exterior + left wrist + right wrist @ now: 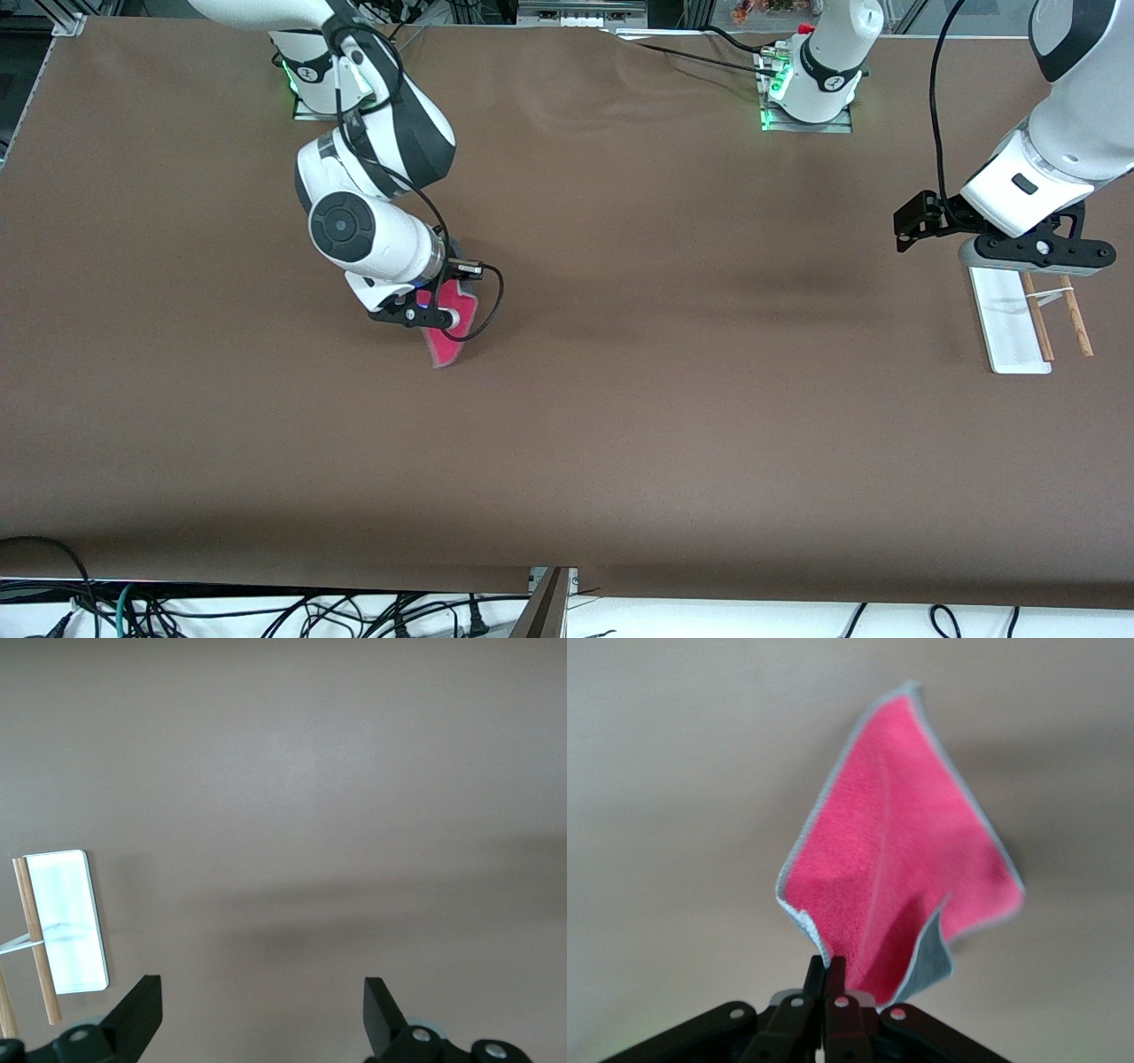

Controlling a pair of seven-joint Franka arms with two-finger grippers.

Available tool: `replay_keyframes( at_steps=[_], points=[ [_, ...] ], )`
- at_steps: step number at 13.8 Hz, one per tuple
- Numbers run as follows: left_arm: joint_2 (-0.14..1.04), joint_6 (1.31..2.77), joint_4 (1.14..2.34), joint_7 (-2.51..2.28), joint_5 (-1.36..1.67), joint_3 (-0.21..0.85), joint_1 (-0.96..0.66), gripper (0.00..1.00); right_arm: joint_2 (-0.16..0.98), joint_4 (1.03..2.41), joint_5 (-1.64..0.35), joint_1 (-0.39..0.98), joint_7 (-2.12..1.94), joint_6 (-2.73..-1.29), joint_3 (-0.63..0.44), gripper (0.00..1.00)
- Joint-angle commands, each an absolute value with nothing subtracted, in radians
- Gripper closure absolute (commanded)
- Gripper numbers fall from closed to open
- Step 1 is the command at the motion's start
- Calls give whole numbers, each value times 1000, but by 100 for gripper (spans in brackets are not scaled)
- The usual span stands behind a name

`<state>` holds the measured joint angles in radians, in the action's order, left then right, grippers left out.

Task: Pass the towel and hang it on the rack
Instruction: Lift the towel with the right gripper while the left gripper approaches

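Note:
The towel point(447, 341) is pink-red with grey edging. It hangs from my right gripper point(443, 306), which is shut on one corner and holds it well above the table toward the right arm's end. In the right wrist view the towel point(899, 859) spreads beyond the closed right gripper point(829, 967), a grey underside curling at one corner. The rack point(1010, 323) has a white base and two wooden rods and lies toward the left arm's end. My left gripper point(1032, 252) hovers over the rack, open and empty. In the left wrist view the rack point(66, 921) shows beside my left gripper point(263, 1014).
The brown table cloth point(620, 399) covers the whole table. Both arm bases point(806, 89) stand along the table's edge farthest from the front camera. Cables hang at the table's near edge.

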<state>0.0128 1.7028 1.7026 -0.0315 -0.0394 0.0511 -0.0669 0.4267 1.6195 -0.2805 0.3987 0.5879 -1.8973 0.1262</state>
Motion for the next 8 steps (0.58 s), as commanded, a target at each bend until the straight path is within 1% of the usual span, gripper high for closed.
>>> replay_keyframes(
  at_steps=[1, 5, 8],
  points=[
    [9, 1689, 1701, -12, -31, 51, -61, 0, 440, 1531, -385, 391, 636, -1835, 129, 100],
    [15, 1663, 1701, 0, -25, 54, -61, 0, 448, 1470, -636, 391, 747, -1847, 129, 100],
    [52, 1625, 1701, 95, 79, 54, -61, 0, 480, 1396, -785, 396, 843, -1853, 132, 100]
  ],
)
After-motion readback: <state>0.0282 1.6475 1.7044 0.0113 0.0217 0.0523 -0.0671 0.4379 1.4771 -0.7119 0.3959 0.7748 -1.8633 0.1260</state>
